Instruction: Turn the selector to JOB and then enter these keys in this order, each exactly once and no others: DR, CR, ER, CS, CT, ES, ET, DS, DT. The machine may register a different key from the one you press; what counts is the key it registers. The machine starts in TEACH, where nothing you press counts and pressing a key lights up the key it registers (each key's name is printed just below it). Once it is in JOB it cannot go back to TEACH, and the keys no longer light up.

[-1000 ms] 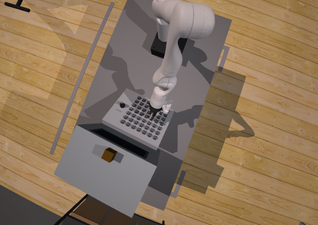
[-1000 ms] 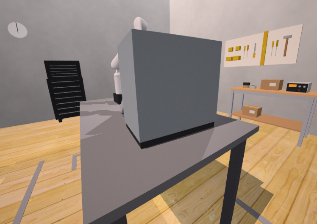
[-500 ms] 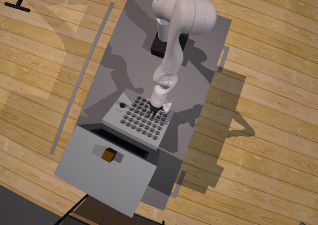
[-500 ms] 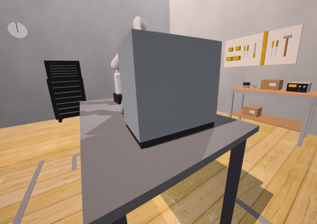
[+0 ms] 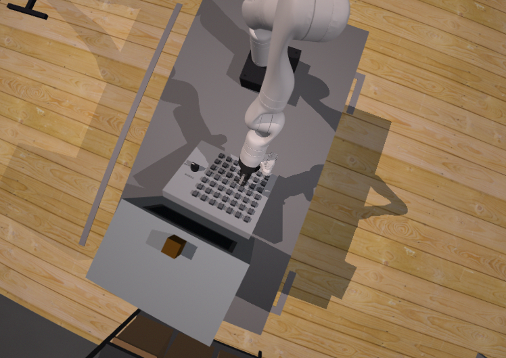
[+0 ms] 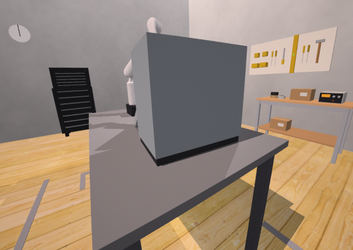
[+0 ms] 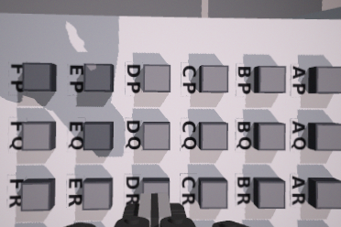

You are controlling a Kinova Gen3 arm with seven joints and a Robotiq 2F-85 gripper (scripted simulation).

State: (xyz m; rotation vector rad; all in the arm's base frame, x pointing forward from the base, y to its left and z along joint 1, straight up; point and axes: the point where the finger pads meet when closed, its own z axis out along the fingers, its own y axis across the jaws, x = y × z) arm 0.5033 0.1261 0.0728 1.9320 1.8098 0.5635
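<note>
The grey key panel (image 5: 176,187) (image 7: 229,35) holds rows of dark square keys. Its black selector knob (image 5: 194,167) stands at one side; its setting is too small to read. My gripper (image 5: 242,182) (image 7: 154,212) is shut and empty, pointing down over the keys. In the wrist view its tips overlap the lower part of key DR (image 7: 156,184); contact cannot be told. Key CR (image 7: 213,193) is right of the tips, key ER (image 7: 97,194) left. The S and T row keys are not identifiable in any view. No visible key is lit. The exterior view does not show the panel.
A large grey cabinet (image 5: 163,292) (image 6: 197,95) stands beside the panel, with a dark slot (image 5: 192,226) facing it and an orange-brown block (image 5: 173,246) on top. The arm's black base (image 5: 250,76) is at the panel's other side. Keys of rows P and Q surround the tips' far side.
</note>
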